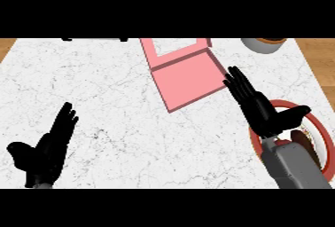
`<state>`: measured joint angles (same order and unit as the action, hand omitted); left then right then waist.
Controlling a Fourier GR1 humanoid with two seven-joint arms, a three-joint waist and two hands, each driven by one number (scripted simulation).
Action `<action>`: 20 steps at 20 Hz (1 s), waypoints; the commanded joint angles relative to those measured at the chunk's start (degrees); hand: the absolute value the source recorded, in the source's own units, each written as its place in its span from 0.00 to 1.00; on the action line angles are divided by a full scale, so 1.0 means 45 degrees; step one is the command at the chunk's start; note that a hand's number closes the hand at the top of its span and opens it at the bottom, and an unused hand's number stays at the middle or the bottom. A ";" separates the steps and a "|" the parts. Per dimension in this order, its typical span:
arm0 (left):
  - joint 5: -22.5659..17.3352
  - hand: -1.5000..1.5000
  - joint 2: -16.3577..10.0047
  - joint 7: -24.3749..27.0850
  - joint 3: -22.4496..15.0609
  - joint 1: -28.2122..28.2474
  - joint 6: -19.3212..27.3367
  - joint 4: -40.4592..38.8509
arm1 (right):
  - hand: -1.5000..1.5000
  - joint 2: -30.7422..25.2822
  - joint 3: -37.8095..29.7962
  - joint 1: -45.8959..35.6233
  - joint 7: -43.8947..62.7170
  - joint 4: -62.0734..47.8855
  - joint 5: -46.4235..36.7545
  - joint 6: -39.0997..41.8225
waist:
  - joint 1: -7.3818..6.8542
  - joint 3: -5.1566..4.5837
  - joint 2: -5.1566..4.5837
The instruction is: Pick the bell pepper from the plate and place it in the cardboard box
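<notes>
Your right hand flat and open over the red-rimmed plate at the right, bell pepper hidden there, you cannot tell where, pink box top middle, your left hand open, resting low left.

Bright, flat, even light over the white marble counter, edge to edge. Left hand and right hand read as near-solid black, barely any shading. Pink box edges shade slightly darker than its faces.

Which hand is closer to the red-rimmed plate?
Right. The right hand is over the left rim of the plate; the left hand rests far off at the view's lower left.
</notes>
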<state>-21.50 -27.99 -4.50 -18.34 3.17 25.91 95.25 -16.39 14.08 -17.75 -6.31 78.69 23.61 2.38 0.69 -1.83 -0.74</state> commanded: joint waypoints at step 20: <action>0.2361 0.50 -0.1863 0.1355 -0.0404 -0.0576 -0.1155 -0.2049 | 0.00 -0.1562 -0.4977 1.2997 -0.5475 0.3186 -0.5778 -0.9412 | 0.1371 0.0263 0.0131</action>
<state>-12.16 -36.79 0.51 -18.80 2.48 22.22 87.62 -23.60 -10.28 29.83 -32.82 86.91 2.83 -36.05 9.15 -0.37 0.49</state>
